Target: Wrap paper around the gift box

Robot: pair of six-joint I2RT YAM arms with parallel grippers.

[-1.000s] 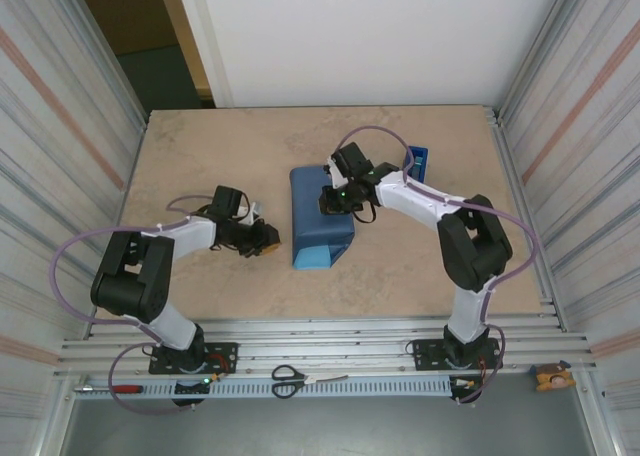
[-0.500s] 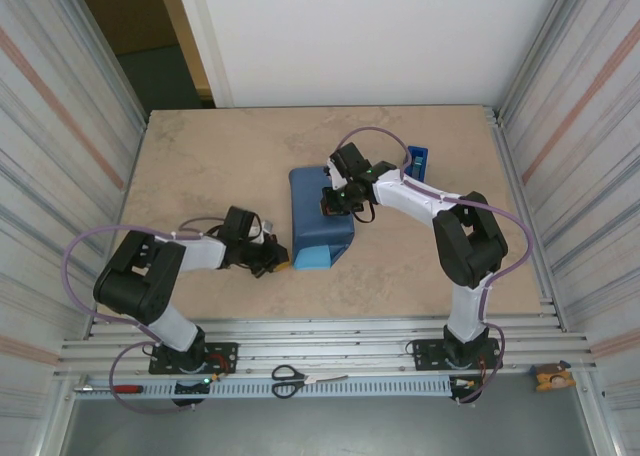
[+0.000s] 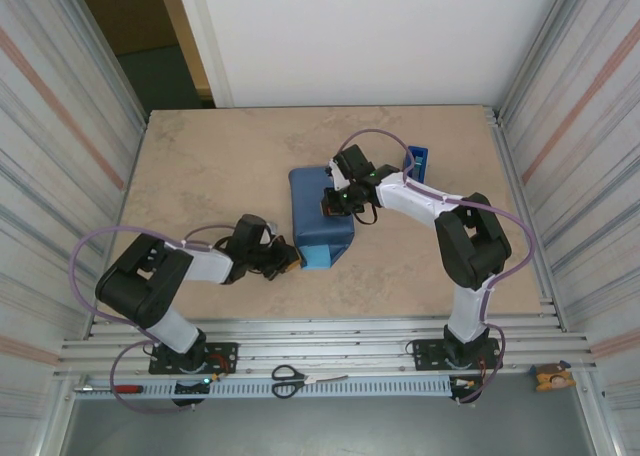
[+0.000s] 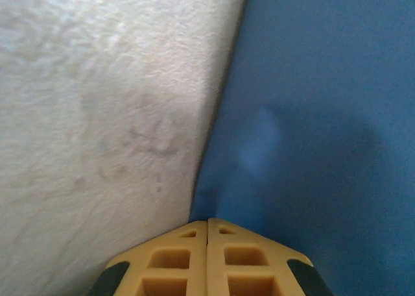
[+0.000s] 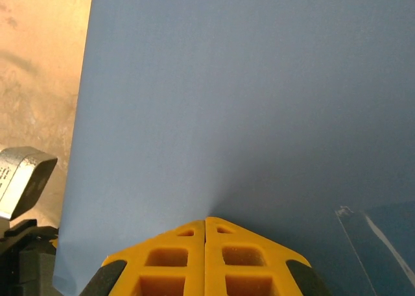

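Setting: a robot test cell in a lab, not a home or shop. Evidence:
- Two black-and-white jointed robot arms, the left arm [image 3: 150, 286] and the right arm [image 3: 470, 246], are bolted by black base plates [image 3: 225, 357] to slotted aluminium rails [image 3: 330, 336].
- The rails run along the near edge of a beige stone-pattern tabletop [image 3: 210, 166].
- A left ribbed sheet-metal wall [image 3: 60, 136] and a right ribbed sheet-metal wall [image 3: 590, 126] box in the bench, with a plain white panel [image 3: 370, 36] behind.
- Lilac cables [image 3: 68, 258] loop loose off the arms.
- Black-handled scissors [image 3: 290, 380] and a red-handled screwdriver [image 3: 125, 388] lie on the rails

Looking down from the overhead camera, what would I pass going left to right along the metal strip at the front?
Red-handled screwdriver → left arm's base → scissors → right arm's base → small orange object.
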